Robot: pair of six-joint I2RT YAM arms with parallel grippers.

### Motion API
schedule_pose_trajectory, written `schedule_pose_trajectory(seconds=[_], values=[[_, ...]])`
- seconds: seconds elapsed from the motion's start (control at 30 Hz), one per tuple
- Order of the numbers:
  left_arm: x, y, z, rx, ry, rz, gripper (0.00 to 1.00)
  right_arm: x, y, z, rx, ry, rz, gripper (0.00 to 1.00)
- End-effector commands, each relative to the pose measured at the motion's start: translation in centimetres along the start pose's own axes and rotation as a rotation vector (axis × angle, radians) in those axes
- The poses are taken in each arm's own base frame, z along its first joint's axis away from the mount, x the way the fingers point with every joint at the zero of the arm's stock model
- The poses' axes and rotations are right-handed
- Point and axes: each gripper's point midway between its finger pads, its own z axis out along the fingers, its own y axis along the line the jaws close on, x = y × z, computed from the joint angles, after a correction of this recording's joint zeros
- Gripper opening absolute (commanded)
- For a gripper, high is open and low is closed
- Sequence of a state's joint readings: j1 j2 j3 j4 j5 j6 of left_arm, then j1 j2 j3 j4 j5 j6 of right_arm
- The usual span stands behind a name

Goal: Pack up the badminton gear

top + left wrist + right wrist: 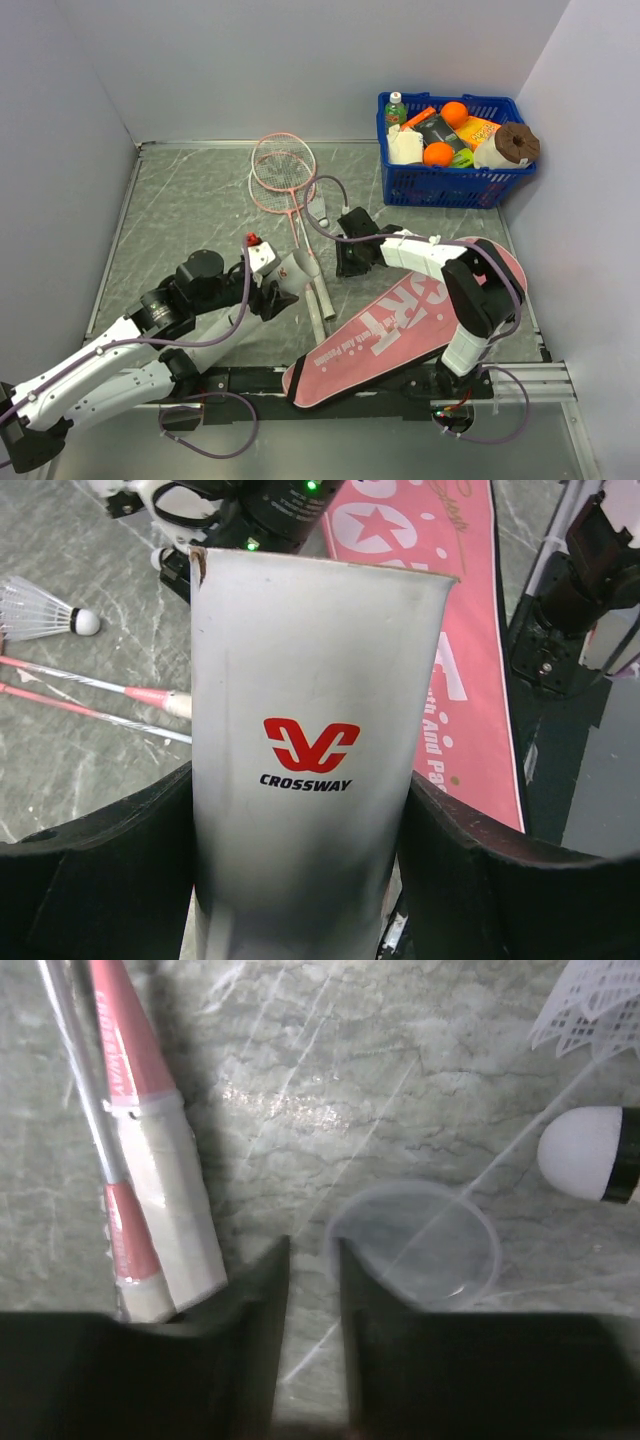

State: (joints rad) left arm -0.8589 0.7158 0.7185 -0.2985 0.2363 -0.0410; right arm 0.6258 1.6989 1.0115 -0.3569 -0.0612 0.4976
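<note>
My left gripper is shut on the white tube, which has a red logo and its open end pointing away; in the top view the tube lies tilted over the racket handles. Two pink-framed rackets lie crossed mid-table, their pale handles just left of my right gripper. That gripper hangs low over the table, its jaws slightly apart and holding nothing. A clear round lid lies flat against its right finger. The shuttlecock rests close by. The pink bag lies at the front right.
A blue plastic basket of groceries stands in the back right corner. Grey walls close in the table on the left, back and right. My right arm reaches over the pink bag.
</note>
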Motion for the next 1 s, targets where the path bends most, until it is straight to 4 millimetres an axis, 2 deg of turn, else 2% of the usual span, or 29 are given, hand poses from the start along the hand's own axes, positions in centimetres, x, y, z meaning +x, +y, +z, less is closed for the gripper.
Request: schedule_pose_trajectory(seconds=[0.0, 0.13, 0.2, 0.27, 0.33, 0.5, 0.53, 0.57, 0.7, 0.8, 0.97], values=[[-1.6, 0.5, -0.9, -0.059, -0.048, -0.070, 0.01, -2.4, 1.0, -0.4, -0.013, -0.081, 0.017, 0.43], [-2.2, 0.6, -1.4, -0.070, -0.088, -0.059, 0.01, -4.1, 2.1, -2.5, -0.035, -0.127, -0.007, 0.48], [-2.1, 0.5, -1.4, -0.066, -0.081, -0.057, 0.01, -5.2, 2.7, -4.3, -0.050, -0.160, -0.014, 0.48], [-2.1, 0.4, -1.4, -0.060, -0.080, -0.056, 0.01, -6.0, 2.7, -6.3, -0.045, -0.191, -0.024, 0.50], [-2.1, 0.5, -1.4, -0.062, -0.081, -0.054, 0.01, -6.2, 2.2, -7.3, -0.040, -0.201, -0.031, 0.51], [-2.2, 0.3, -1.4, -0.056, -0.081, -0.052, 0.01, -7.1, -2.5, -9.7, 0.031, -0.264, 0.038, 0.52], [-2.1, 0.3, -1.4, -0.054, -0.079, -0.053, 0.01, -6.7, -3.5, -10.0, 0.040, -0.270, 0.052, 0.52], [-2.2, 0.3, -1.4, -0.054, -0.079, -0.052, 0.01, -7.1, -5.1, -10.3, 0.059, -0.287, 0.089, 0.53], [-2.1, 0.4, -1.4, -0.061, -0.075, -0.055, 0.01, -7.1, -8.9, -10.7, 0.101, -0.322, 0.144, 0.55], [-2.1, 0.4, -1.3, -0.058, -0.069, -0.055, 0.01, -6.9, -10.4, -10.3, 0.101, -0.324, 0.168, 0.58], [-2.2, 0.2, -1.3, -0.045, -0.075, -0.051, 0.01, -7.2, -11.0, -9.0, 0.030, -0.317, 0.173, 0.61]])
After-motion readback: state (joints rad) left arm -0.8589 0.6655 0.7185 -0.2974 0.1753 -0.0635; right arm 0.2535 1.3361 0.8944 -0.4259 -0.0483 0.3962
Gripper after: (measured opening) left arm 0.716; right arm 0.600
